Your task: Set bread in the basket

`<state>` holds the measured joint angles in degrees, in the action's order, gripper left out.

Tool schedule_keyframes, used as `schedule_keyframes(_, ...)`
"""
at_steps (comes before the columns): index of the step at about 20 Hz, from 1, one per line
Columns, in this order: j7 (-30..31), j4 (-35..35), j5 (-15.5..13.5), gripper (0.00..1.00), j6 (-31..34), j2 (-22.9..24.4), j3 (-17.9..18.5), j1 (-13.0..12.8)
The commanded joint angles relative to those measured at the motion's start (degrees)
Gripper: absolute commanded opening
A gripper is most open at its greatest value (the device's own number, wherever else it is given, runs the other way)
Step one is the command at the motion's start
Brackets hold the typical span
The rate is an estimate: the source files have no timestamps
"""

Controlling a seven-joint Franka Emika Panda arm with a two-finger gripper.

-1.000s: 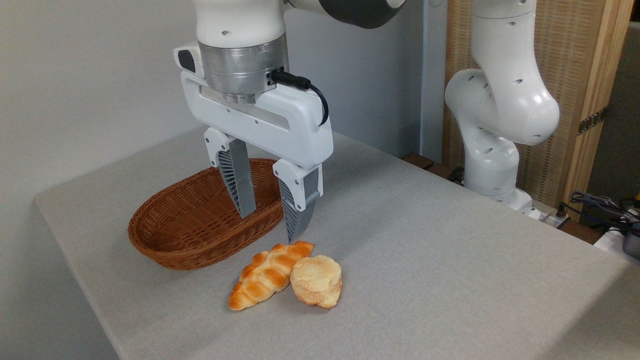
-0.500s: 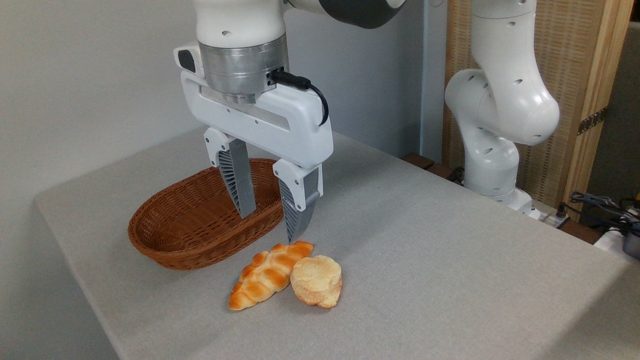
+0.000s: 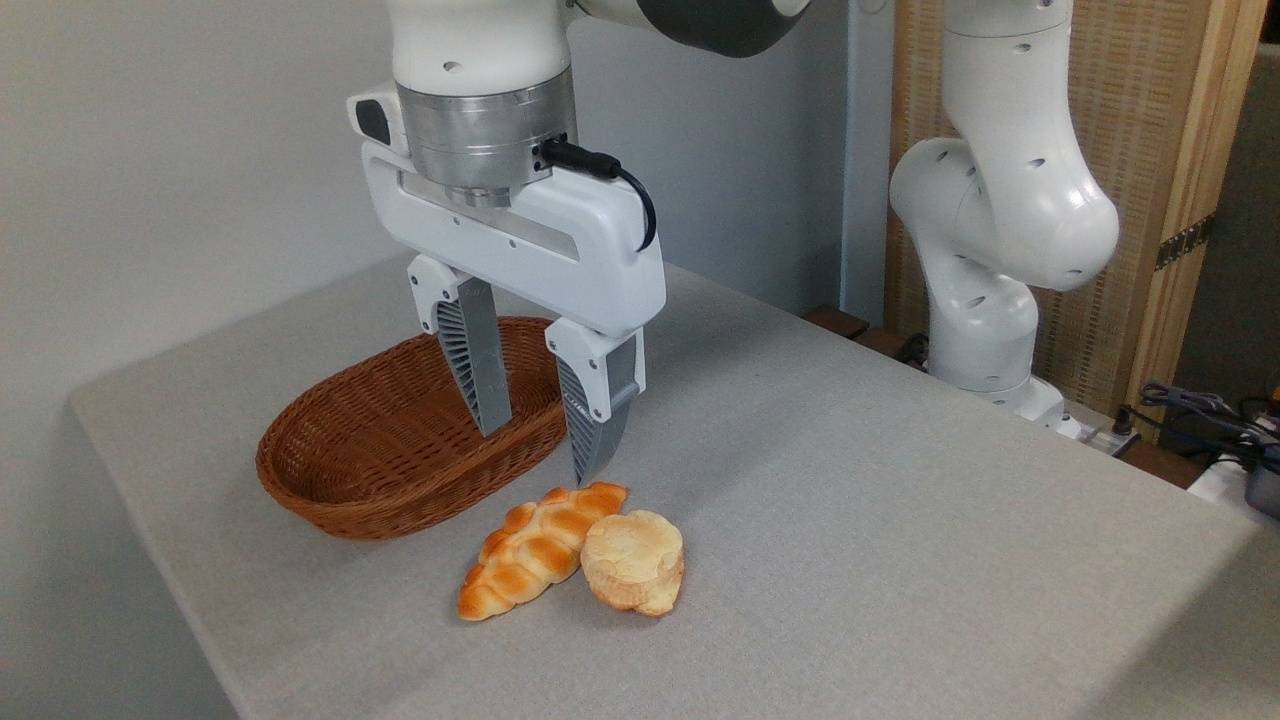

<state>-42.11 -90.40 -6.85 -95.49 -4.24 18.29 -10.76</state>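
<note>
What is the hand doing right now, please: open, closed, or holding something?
Hand: open and empty, hanging above the basket rim, with the bread on the table, not touched.

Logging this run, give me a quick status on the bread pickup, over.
Gripper open, empty, above the basket's near rim. Bread on table, not in basket. Braided loaf touching the bread's left side, crowding the grasp.
</note>
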Motion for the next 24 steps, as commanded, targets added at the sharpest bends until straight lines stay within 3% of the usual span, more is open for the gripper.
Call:
schedule_keyframes(1, 0.1, 0.3, -0.4, 1.0, 0.1, 0.0, 0.0, 0.0)
schedule_keyframes(24, 0.2, 0.0, -1.0, 1.0, 0.1, -0.4, -1.1, -0.6)
